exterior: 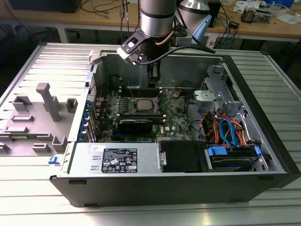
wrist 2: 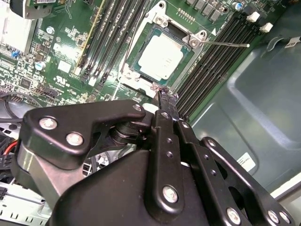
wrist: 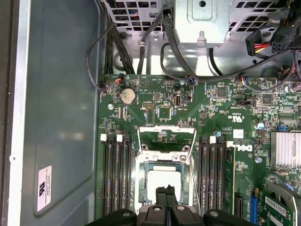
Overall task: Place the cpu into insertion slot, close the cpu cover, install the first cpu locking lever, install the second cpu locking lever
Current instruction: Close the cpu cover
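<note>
we are looking into an open computer case (exterior: pixel 178 190) lying on its side, with the arm reaching down into it from the far edge. the gripper (exterior: pixel 153 84) is hanging just above the socket (wrist 2: pixel 133 79) in the middle of the motherboard (exterior: pixel 174 117), to the exterior view's left of the drive bay with its orange and blue cables.

in the second wrist view its two black fingers (wrist 2: pixel 162 106) are pressing together with hardly a slit between them, narrow and empty. their tips are sitting at the socket's edge, just beside the cpu (wrist 2: pixel 161 56). we cannot tell whether they are touching the metal there.

the cpu is lying flat in the socket, its dull silver top facing up and bare, between the two banks of black memory slots (wrist: pixel 115 174).

in the first wrist view the cpu cover (wrist: pixel 167 129) is standing raised off the chip, hinged back on the side of the socket away from the fingertips, with the green board showing through its window. a thin wire locking lever (wrist 2: pixel 225 44) is sticking out free beside the socket, across the memory slots.
</note>
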You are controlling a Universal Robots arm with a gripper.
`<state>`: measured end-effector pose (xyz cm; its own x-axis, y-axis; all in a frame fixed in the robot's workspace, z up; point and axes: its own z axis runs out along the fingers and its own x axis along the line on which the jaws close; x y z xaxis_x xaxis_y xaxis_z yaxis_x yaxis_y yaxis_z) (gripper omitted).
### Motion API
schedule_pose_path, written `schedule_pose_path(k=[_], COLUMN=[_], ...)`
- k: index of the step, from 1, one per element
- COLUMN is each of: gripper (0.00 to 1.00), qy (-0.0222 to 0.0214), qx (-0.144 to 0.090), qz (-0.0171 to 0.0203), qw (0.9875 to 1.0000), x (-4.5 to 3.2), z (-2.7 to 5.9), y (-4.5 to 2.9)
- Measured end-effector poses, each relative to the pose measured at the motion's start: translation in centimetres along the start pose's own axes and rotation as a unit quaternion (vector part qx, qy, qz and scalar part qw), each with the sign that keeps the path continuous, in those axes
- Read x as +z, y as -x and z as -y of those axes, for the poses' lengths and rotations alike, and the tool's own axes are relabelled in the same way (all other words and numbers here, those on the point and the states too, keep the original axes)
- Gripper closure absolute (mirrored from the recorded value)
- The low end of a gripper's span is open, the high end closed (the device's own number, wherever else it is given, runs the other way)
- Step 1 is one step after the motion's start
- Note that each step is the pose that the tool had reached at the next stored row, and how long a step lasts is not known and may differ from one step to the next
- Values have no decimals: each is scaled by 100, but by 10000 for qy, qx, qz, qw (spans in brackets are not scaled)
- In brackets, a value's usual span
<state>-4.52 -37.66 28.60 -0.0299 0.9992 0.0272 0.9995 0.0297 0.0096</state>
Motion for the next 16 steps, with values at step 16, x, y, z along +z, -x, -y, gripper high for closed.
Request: schedule_pose_path(k=[16], gripper=[89], qy=[0], qx=[0], qz=[0], qw=[10000], x=[0], z=[-44], y=[1])
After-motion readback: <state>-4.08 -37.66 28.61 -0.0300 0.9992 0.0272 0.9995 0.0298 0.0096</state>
